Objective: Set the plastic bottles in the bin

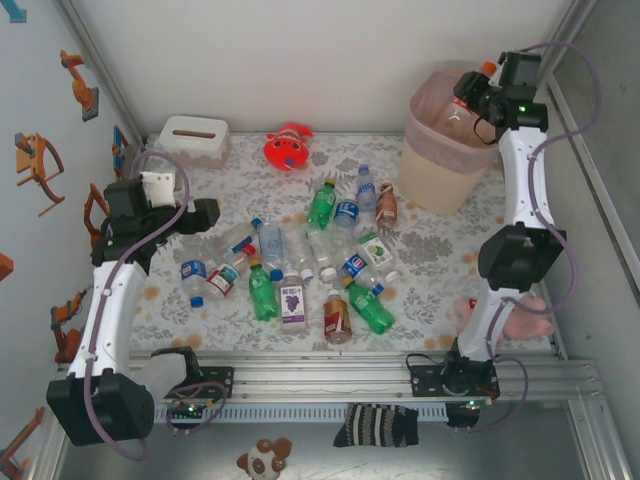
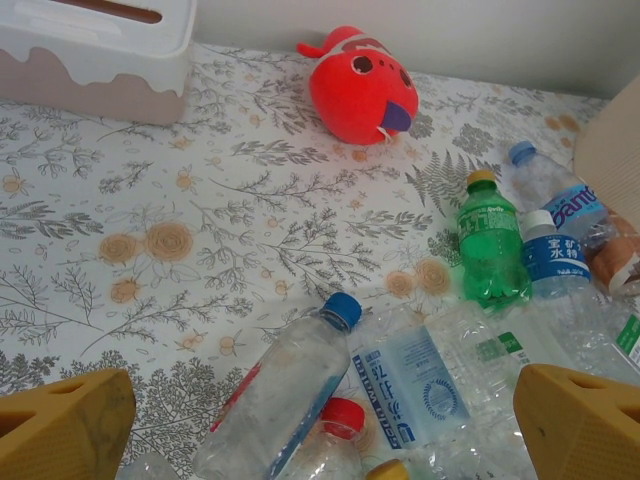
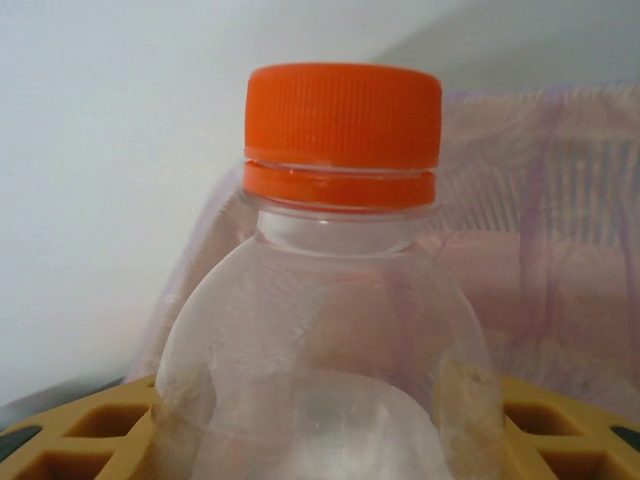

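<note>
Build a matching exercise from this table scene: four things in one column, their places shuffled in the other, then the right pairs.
Things
1. orange-capped bottle
2. red plush toy
3. tissue box
4. bin

Places
a. far left corner of the table
b. held in the right gripper
c. far right part of the table
d. far edge of the table, near the middle

Pairs: 1-b, 2-d, 3-a, 4-c
</note>
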Controlling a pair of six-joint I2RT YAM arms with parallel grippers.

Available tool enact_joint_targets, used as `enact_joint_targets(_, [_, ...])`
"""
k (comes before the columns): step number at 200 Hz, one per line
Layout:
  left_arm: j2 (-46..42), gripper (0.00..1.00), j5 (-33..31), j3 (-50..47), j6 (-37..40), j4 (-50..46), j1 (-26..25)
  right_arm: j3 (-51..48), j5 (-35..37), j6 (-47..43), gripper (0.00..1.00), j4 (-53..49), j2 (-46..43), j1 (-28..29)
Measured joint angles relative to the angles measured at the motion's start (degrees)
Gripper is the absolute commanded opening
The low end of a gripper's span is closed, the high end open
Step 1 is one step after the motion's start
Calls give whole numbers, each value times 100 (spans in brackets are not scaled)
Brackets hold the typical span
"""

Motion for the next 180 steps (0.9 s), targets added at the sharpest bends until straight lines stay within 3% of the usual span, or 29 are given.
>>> enact_joint_targets(58, [2,97,-26,-20,2,-4,-17,802,-234,101,52,-660,1058,0])
enact_joint_targets(102, [2,97,-107,-31,2,-4,-87,848,-313,-280,52,-1788,1126,0])
enact_joint_targets(180, [90,97,-129,-35,4,-4,-170,872,516,-1419,54,-3401,1036,-96])
